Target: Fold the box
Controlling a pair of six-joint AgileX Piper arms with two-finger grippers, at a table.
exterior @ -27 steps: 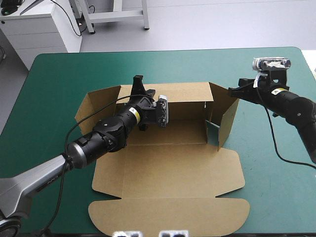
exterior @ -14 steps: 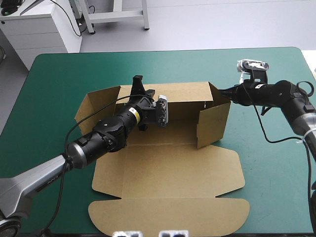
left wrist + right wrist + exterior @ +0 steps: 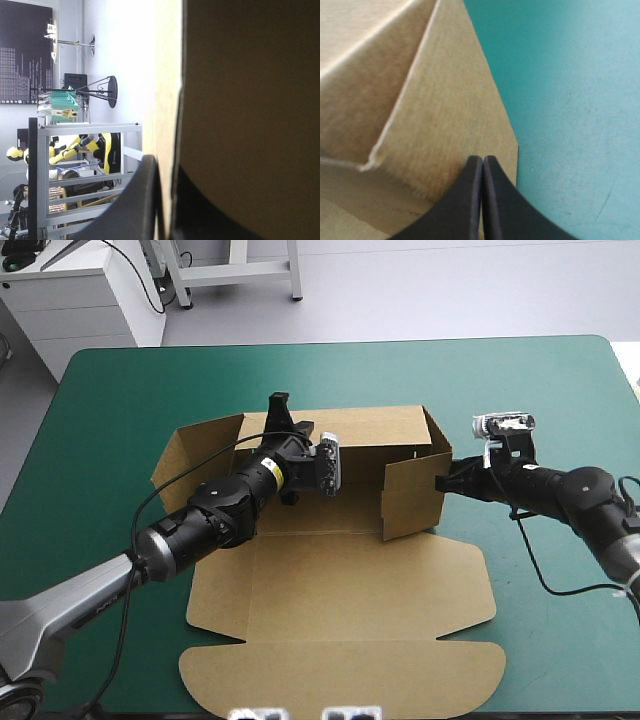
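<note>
Much bare bench (image 3: pixel 540 400) rings the box (image 3: pixel 340 590); left pincer (image 3: pixel 279 402) clamps its far wall (image 3: pixel 375 428), right pincer (image 3: pixel 441 483), pressed together, touches a flap (image 3: pixel 410 498).

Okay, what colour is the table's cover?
The cover is plain teal-green, no pattern; it shows best in the high view.

left gripper (image 3: pixel 280 403) clamped, right gripper (image 3: pixel 441 483) closed
</note>
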